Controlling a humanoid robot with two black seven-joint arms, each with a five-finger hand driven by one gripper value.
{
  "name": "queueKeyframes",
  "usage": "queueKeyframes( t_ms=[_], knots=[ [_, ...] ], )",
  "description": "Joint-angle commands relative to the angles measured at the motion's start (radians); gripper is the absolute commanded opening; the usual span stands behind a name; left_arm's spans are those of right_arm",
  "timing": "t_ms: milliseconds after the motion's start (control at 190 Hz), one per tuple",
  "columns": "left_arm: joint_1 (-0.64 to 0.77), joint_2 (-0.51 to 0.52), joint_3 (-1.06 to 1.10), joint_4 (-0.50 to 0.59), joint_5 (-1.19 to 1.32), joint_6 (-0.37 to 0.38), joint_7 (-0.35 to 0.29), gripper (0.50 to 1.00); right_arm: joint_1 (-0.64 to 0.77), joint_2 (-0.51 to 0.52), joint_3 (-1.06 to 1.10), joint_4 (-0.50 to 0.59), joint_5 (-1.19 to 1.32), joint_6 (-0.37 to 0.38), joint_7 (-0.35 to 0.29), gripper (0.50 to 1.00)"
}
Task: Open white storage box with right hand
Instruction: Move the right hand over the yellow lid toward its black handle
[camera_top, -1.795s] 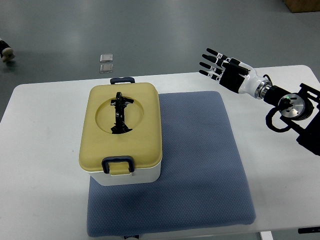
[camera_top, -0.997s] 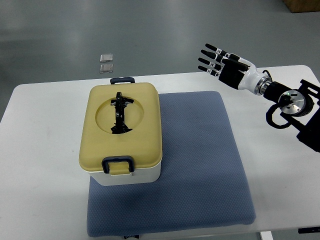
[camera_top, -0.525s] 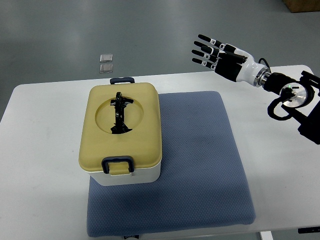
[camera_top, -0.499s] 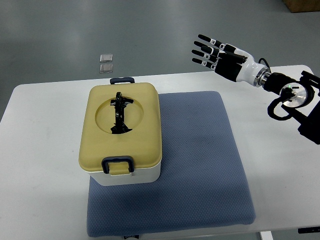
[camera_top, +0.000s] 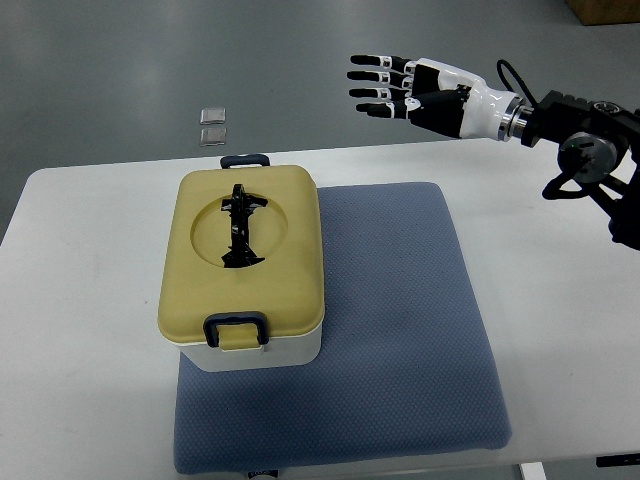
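— White table (camera_top: 90, 300), blue mat (camera_top: 400, 340), and the box (camera_top: 241, 267) is sitting where exactly?

— The box is standing on the left part of the blue mat, and its left side is hanging a little over the mat edge onto the table. Its body is white and its lid (camera_top: 240, 250) is yellow. The lid is lying flat and closed on the body.

— What is lying on top of the lid?

— A black handle (camera_top: 238, 226) is lying folded in a round hollow in the middle of the lid. Two dark blue clasps are showing: one at the near edge (camera_top: 236, 329), one at the far edge (camera_top: 245, 159). Both are looking closed, but the far one is small in this view, so I am not fully sure of it.

— And the right hand (camera_top: 412, 90)?

— It is coming in from the right edge and is hovering in the air beyond the far edge of the table, well apart from the box. The fingers (camera_top: 375, 80) are stretching out toward the left and are spread, holding nothing. The hand is white and black, and the wrist behind it is joining to a black arm with a round metal joint (camera_top: 583, 148).

— Is anything else showing?

— Two small grey squares (camera_top: 212, 125) are lying on the floor (camera_top: 120, 60) beyond the table, one just beside the other.
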Motion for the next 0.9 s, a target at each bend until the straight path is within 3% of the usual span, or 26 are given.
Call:
queueKeyframes(
  t_ms=[0, 304, 640, 892],
  knots=[
    [0.000, 0.000, 0.000, 0.000, 0.000, -0.001, 0.000, 1.000, 0.036, 0.000, -0.001, 0.013, -0.146, 0.001, 0.064, 0.926],
    [0.000, 0.000, 0.000, 0.000, 0.000, 0.001, 0.000, 1.000, 0.197, 0.010, -0.018, 0.059, -0.524, 0.001, 0.182, 0.926],
    [0.000, 0.000, -0.001, 0.000, 0.000, -0.001, 0.000, 1.000, 0.317, 0.059, -0.042, 0.191, -0.909, 0.001, 0.294, 0.924],
    [0.000, 0.000, 0.000, 0.000, 0.000, -0.001, 0.000, 1.000, 0.381, 0.120, -0.163, 0.239, -1.005, 0.001, 0.311, 0.924]
  ],
)
